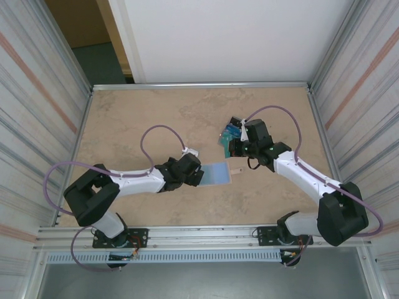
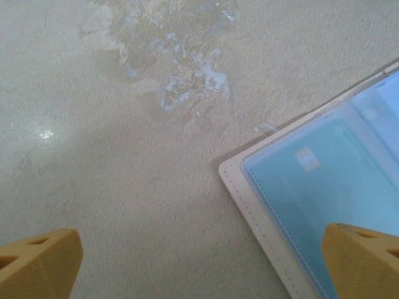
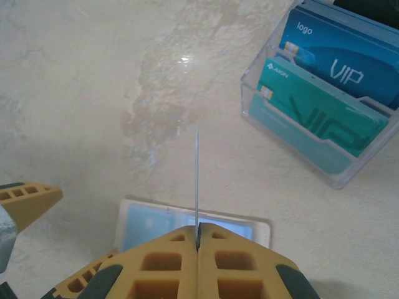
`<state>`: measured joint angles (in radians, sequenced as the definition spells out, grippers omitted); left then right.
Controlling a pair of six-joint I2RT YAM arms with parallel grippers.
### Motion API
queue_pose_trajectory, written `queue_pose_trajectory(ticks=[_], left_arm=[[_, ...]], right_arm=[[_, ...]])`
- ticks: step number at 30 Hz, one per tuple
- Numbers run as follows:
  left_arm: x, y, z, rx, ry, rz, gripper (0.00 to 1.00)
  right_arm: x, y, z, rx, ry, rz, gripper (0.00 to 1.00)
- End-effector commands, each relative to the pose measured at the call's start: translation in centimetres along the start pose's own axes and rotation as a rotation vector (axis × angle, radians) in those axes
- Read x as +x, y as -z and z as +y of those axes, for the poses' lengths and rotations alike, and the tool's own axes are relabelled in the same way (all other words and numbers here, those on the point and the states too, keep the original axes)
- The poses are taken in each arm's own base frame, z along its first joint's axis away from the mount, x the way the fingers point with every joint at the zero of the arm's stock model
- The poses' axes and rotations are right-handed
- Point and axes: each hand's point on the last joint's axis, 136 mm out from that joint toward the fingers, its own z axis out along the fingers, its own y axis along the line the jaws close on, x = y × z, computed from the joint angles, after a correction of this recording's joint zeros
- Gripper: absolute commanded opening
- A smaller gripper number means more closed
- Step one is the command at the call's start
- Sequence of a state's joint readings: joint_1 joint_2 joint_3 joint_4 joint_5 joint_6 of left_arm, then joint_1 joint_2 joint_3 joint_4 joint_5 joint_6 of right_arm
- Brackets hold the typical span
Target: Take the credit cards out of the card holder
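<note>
The card holder (image 1: 217,172) lies open and flat on the tabletop (image 1: 156,118), near the middle of the front half, its pale blue inner face up and its small tan tab (image 1: 235,169) sticking out on the right side. In the left wrist view a pale card (image 2: 312,187) sits under a clear sleeve inside it, framed by the stitched beige border.

Behind the holder's right end, the right tool (image 3: 197,240) is clenched on a thin card (image 3: 197,168), which stands on edge between the two pads and shows as little more than a line. The card's lower edge is clear of the holder.

The left tool (image 2: 199,258) is released, its fingers (image 2: 40,258) spread wide at the holder's left end. One finger is over bare tabletop and the other is over the holder's corner; whether it touches cannot be told.

Just beyond the right tool, apart from the holder, a clear stand (image 3: 336,171) rests on the tabletop. It holds a teal card (image 3: 318,118) in front and a blue card (image 3: 343,62) behind it, both tilted back and marked VIP.
</note>
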<state>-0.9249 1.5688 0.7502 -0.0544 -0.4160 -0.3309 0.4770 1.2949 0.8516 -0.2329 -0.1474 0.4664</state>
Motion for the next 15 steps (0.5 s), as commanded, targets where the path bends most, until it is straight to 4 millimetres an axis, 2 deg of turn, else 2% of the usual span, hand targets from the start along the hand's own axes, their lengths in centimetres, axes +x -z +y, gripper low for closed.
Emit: queue_pose_trajectory(ticks=[1, 6, 15], left_arm=[[0.1, -0.1, 0.1, -0.004, 0.012, -0.003, 0.99], [1.2, -1.1, 0.8, -0.033, 0.011, 0.035, 0.99], [1.8, -2.4, 2.5, -0.101, 0.023, 0.064, 0.99]], right_arm=[[-2.4, 1.3, 0.1, 0.019, 0.066, -0.073, 0.0], [-3.4, 1.8, -0.8, 0.05, 0.093, -0.103, 0.0], [-4.2, 1.7, -2.1, 0.08, 0.124, -0.11, 0.0]])
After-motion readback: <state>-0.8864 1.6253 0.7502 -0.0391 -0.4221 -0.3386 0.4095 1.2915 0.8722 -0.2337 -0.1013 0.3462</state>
